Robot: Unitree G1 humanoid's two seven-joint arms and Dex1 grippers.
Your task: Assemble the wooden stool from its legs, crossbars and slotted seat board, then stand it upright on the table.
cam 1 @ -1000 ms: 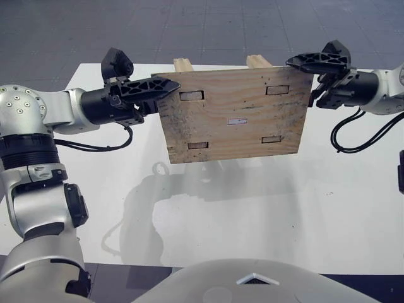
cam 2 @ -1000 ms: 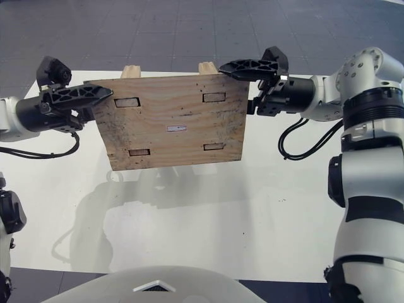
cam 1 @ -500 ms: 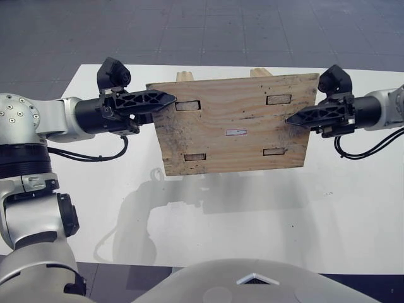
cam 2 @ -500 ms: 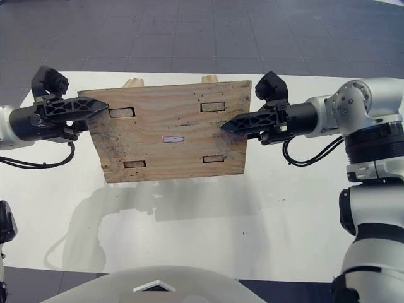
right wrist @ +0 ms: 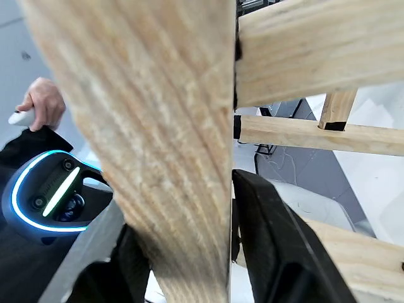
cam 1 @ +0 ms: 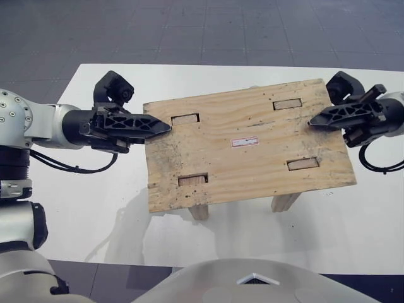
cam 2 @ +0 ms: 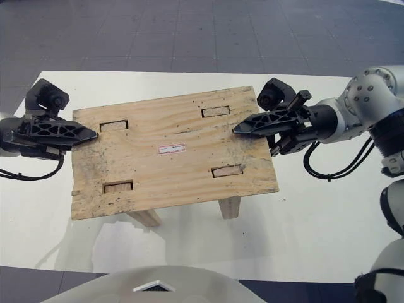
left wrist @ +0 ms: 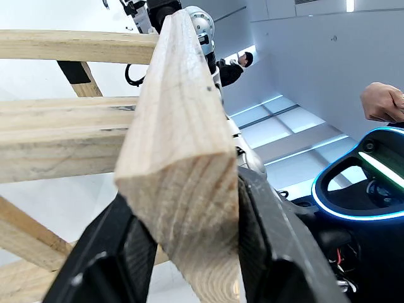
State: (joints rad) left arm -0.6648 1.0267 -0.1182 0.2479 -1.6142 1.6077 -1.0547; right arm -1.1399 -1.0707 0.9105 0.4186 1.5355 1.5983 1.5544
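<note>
The left end effector (cam 1: 165,126) pinches the left edge of the slotted seat board (cam 1: 246,145); the left wrist view shows its black fingers (left wrist: 120,252) pressed against both faces of the wood. The right end effector (cam 1: 314,123) clamps the opposite edge in the same way. Between them the assembled stool sits seat-up over the middle of the white counter (cam 1: 82,208). Leg tenons fill the four slots, such as the near-left one (cam 1: 192,180). Two legs (cam 1: 199,211) (cam 1: 285,202) show under the near edge, and crossbars (right wrist: 303,132) run beneath the seat.

Whether all the feet rest on the counter cannot be told, since the seat hides the far legs. That is probably the main risk. If either end effector lets go while a foot hangs above the surface, the stool could drop, rock or tip toward that side. Uneven release could also twist the board on its tenons and loosen a joint, as the fit appears to be friction alone. Pulling an end effector away without fully spreading it may drag the stool sideways.

Grey tiled floor (cam 1: 221,31) lies beyond the counter's far edge.
</note>
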